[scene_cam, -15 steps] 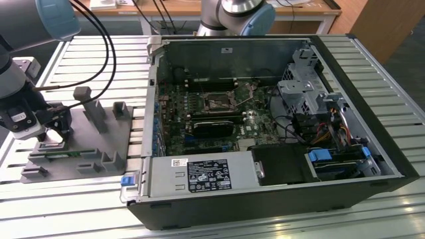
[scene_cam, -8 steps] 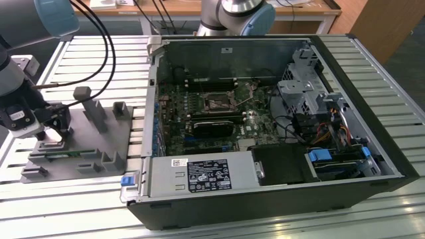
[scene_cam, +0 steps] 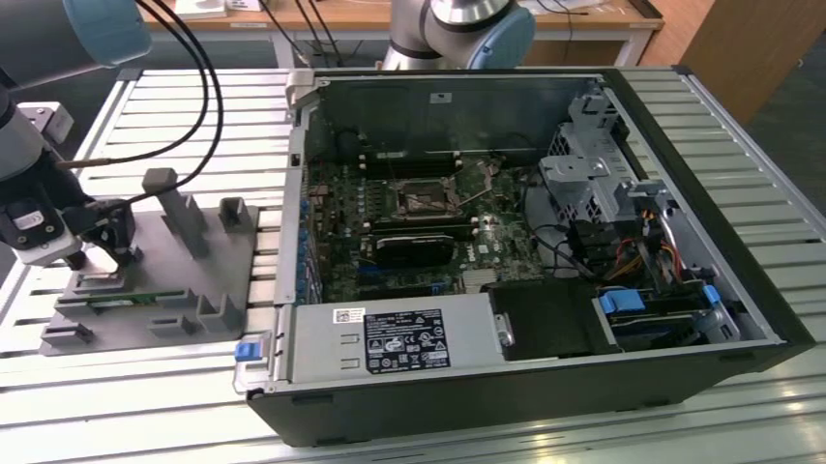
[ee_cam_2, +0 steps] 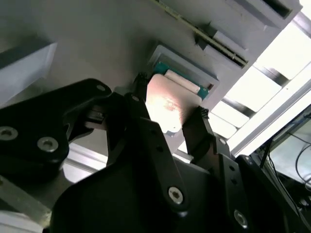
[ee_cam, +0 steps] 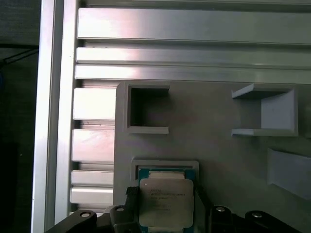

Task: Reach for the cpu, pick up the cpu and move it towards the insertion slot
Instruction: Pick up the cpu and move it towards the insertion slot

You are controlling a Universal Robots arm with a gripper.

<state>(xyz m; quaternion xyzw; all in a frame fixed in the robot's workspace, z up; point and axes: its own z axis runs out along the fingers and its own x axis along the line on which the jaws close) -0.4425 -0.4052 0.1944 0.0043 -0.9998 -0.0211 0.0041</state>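
Arm [scene_cam: 455,24] in shot at the top of the exterior view, and its wrist [scene_cam: 23,155] hangs at the exterior view's left, pointing steeply down. The end effector [scene_cam: 114,246] is low, tips aimed downward. In the second wrist view the two black fingers [ee_cam_2: 141,97] are drawn in close, one on each of two opposite edges of the cpu [ee_cam_2: 167,104], gripping it.

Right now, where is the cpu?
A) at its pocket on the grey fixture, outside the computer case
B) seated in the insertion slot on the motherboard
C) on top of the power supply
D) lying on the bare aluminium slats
A: both wrist views show the cpu at the framed pocket of the grey fixture with the pincer at it, away from the insertion slot inside the computer case.
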